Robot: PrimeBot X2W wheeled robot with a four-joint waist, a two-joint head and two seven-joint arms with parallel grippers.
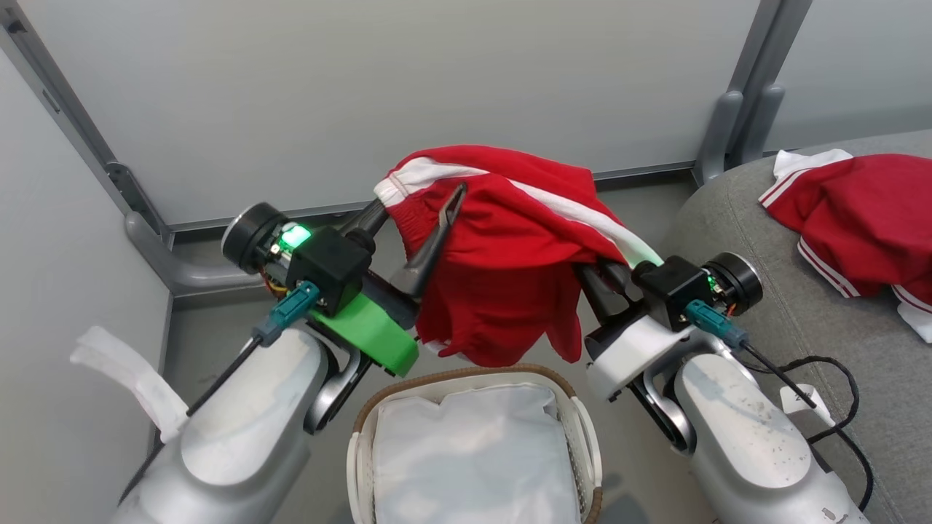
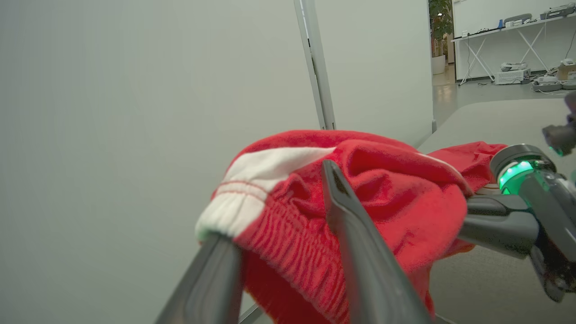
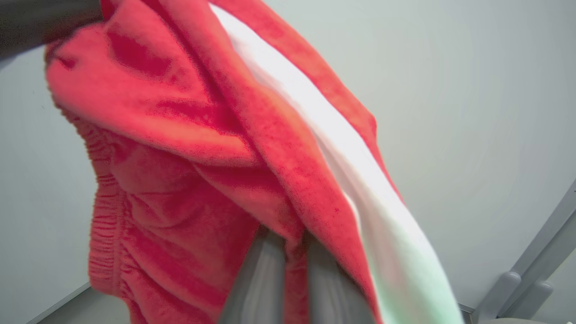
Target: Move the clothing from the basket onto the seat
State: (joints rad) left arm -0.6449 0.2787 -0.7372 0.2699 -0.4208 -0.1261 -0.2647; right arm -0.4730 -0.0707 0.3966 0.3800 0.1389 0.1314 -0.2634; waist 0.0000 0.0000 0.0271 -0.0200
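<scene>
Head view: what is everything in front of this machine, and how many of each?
large grey fabric seat: one, grey, right
oval off-white perforated plastic basket with brown woven rim: one, off-white, bottom centre, white liner inside
red fabric garment with white stripe: one, red and white, hanging above the basket
red fabric garment with white trim: one, red and white, lying on the seat
pale wall panels: several, grey, behind
left claw: one, dark, fingers apart astride the waistband
right claw: one, dark, shut on the hanging garment
</scene>
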